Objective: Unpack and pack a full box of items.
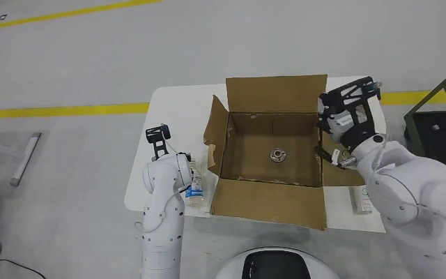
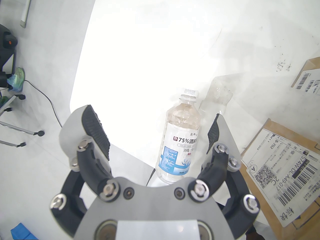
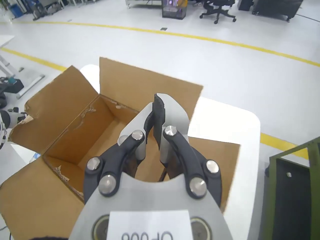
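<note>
An open cardboard box (image 1: pixel 272 195) stands in the middle of the white table (image 1: pixel 174 104), flaps spread outward. A small round metal part (image 1: pixel 278 154) lies on the box floor. A clear bottle (image 2: pixel 180 138) with a blue and white label rests on the table near its front left edge, beside the box's left flap (image 2: pixel 282 171). My left gripper (image 2: pixel 152 114) hangs open just short of the bottle, touching nothing. My right gripper (image 3: pixel 158 101) is shut, pads pressed together with nothing seen between them, held above the right side of the box (image 3: pixel 75 136).
A crumpled clear plastic piece (image 2: pixel 216 96) lies just beyond the bottle. A small white item (image 1: pixel 361 199) sits on the table right of the box. A green frame (image 1: pixel 425 125) stands off the table's right edge. The table's back left is bare.
</note>
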Robot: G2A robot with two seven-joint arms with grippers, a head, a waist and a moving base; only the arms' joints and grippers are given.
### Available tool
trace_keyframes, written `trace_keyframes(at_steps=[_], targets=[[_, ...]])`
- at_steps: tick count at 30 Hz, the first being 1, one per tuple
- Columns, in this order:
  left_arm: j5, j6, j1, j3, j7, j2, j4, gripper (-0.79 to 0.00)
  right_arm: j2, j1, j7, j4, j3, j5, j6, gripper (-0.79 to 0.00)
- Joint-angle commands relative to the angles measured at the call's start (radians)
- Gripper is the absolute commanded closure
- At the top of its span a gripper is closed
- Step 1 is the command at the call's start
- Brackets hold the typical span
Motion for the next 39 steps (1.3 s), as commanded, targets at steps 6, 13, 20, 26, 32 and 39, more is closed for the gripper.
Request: trace_keyframes(at_steps=[6,13,20,26,32,39], targets=[[0.000,0.000,0.000,0.000,0.000,0.000,0.000,-0.785,-0.019,0.107,0.083,0.185,-0.200,-0.155,0.039,0.000],[0.000,0.000,0.000,0.000,0.000,0.000,0.000,-0.785,-0.041,0.190,0.174,0.337,-0.301,-0.174,0.048,0.000],[0.000,0.000,0.000,0.000,0.000,0.000,0.000,-0.785,-0.041,0.190,0.174,0.337,-0.301,-0.174,0.048,0.000],[0.000,0.000,0.000,0.000,0.000,0.000,0.000,-0.785,-0.039,0.176,0.155,0.360,-0.307,-0.204,0.028,0.000],[0.000,0.000,0.000,0.000,0.000,0.000,0.000,-0.785,-0.065,0.242,0.241,0.492,-0.372,-0.207,0.112,0.000],[0.000,0.000,0.000,0.000,0.000,0.000,0.000,-0.785,-0.121,0.397,0.340,0.703,-0.496,-0.145,0.152,0.000]])
